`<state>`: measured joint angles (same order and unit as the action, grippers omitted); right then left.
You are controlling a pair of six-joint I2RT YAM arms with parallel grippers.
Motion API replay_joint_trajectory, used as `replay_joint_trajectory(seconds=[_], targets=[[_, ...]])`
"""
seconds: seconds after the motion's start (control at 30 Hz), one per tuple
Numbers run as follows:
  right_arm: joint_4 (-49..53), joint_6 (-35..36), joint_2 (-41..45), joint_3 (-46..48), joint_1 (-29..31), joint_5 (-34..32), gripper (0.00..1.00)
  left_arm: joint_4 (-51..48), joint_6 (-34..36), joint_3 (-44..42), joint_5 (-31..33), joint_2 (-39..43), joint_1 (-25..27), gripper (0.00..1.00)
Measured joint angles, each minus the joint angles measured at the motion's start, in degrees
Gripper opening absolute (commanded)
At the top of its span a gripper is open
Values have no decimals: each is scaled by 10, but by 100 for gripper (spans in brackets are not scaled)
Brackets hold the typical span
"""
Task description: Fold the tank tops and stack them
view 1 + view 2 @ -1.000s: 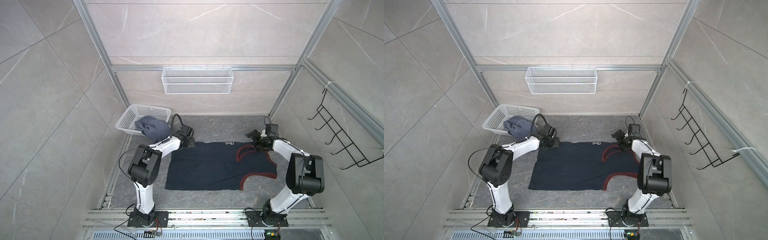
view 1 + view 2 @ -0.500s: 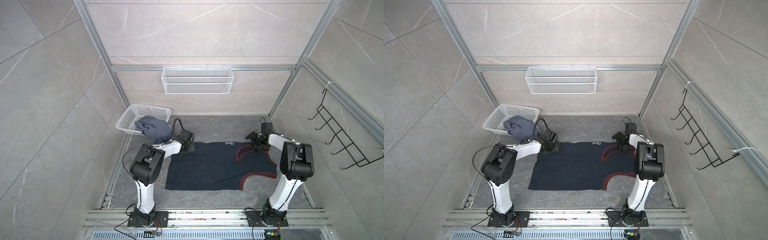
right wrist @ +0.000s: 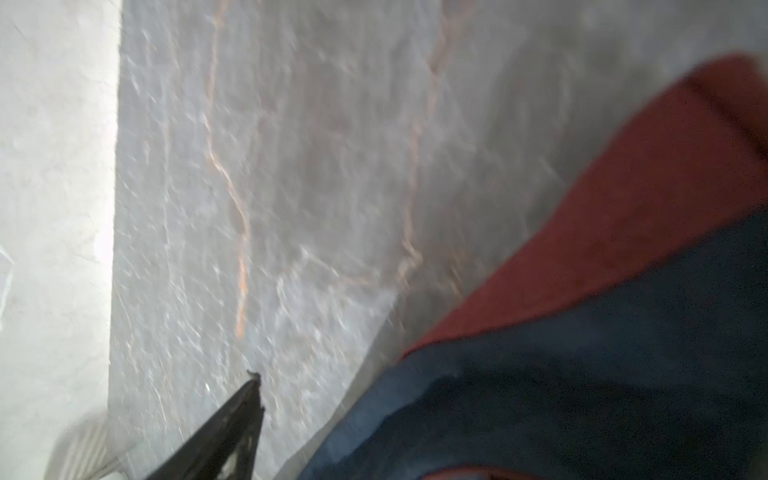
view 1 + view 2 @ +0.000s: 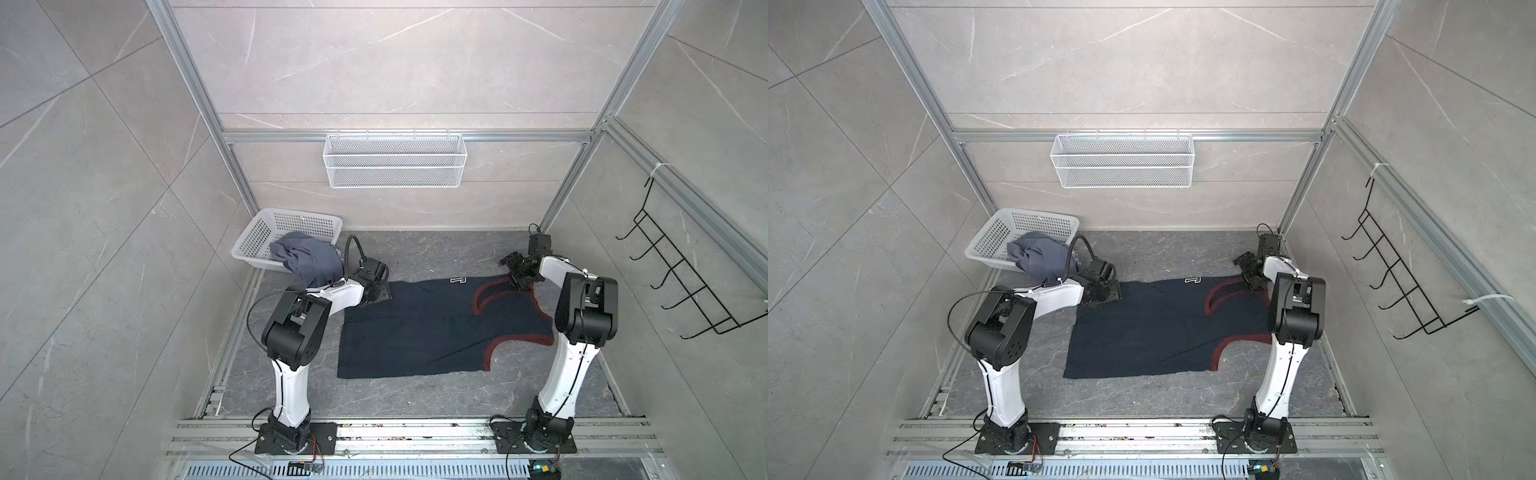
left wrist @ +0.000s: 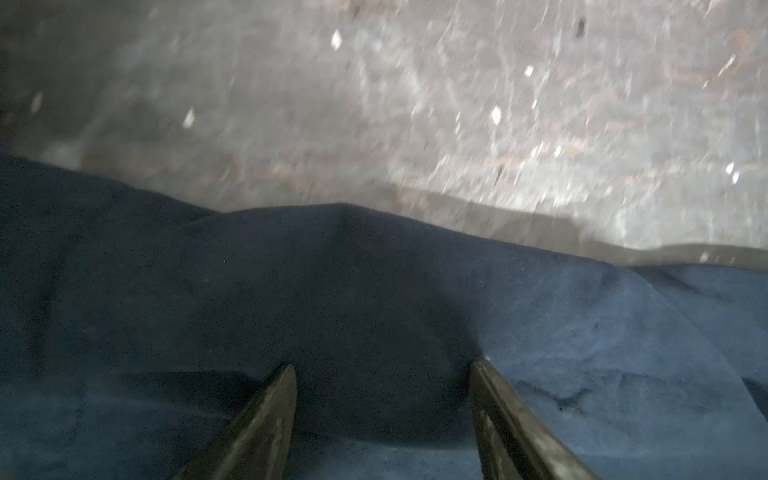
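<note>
In both top views the navy tank top (image 4: 424,328) (image 4: 1154,328) lies spread flat on the table (image 4: 436,253), its straps and dark-red trim toward my right arm and its hem toward my left. A bit of white lettering shows at its far edge. My left claw (image 4: 380,296) sits low on the far hem corner of that top. My right claw (image 4: 517,276) is down at the far strap, at the red edge. From up here I cannot tell how either claw stands. The blue-grey tank top (image 4: 309,259) (image 4: 1038,257) is bunched up and hangs over the near rim of the white basket (image 4: 266,232) in the far left corner, just behind my left wrist.

In my left wrist view my left claw (image 5: 382,370) stands apart, both dark fingers (image 5: 270,415) lying on navy cloth (image 5: 291,291), with a low ridge of it rising between and ahead of them. Beyond the cloth edge is bare table (image 5: 415,104). The picture is blurred.

In my right wrist view only one finger (image 3: 232,419) shows, over bare table (image 3: 291,166) just beside the navy tank top (image 3: 582,395). The cloth, with its red band, fills the side where the second finger would be, so I cannot tell whether my right claw is apart or clamped on the strap.
</note>
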<state>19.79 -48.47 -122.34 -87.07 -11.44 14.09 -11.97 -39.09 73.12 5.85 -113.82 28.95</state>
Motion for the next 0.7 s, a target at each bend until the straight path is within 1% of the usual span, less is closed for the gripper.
replay_joint_trajectory(seconds=[0.13, 0.37, 0.57, 0.7], targets=[[-18, 0, 17, 29, 0, -10, 77, -2, -4, 8, 1, -5, 0, 70], [-14, 1, 77, 116, -1, -49, 50, -1, -5, -17, 14, 12, 1, 70], [-10, 7, 81, 123, -1, -73, 31, -2, -5, -30, 15, 23, 1, 70], [-5, 13, 81, 123, -3, -83, 22, 0, -5, -33, 15, 25, 1, 70]])
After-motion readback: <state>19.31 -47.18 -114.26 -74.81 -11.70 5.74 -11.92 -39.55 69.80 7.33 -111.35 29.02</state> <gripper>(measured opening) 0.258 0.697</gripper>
